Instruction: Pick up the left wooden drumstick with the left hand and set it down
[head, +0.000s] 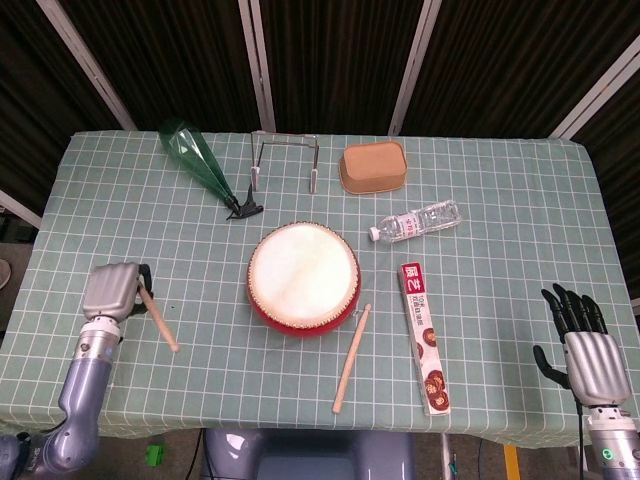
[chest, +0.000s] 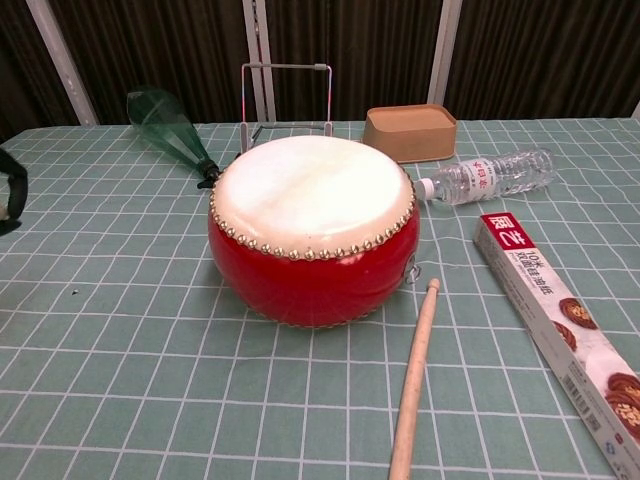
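Gripping the left wooden drumstick (head: 158, 317), the left hand (head: 112, 291) sits near the left edge of the green checked tablecloth (head: 120, 200), seen from the head view. Its fingers are wrapped around the upper end of the stick, and the rest of the stick slants down and to the right, well to the left of the drum; whether its far tip touches the cloth cannot be told. In the chest view only a dark sliver shows at the left border, too little to identify.

Further right, at the back of the table, a green plastic bottle (head: 199, 162) lies on its side, with a small metal stand (head: 284, 160) beside it. The red drum (head: 303, 278) with its pale skin stands at the centre. A second drumstick (head: 351, 358) lies on the cloth just right of the drum, its tip close to the drum's side. Behind it rest a tan box (head: 373, 166) and a clear water bottle (head: 416, 222) on its side. A long red and white carton (head: 424, 336) lies right of the second stick.

At the far right, the right hand (head: 584, 346) hovers over the table's near corner, empty, fingers spread and pointing upward.
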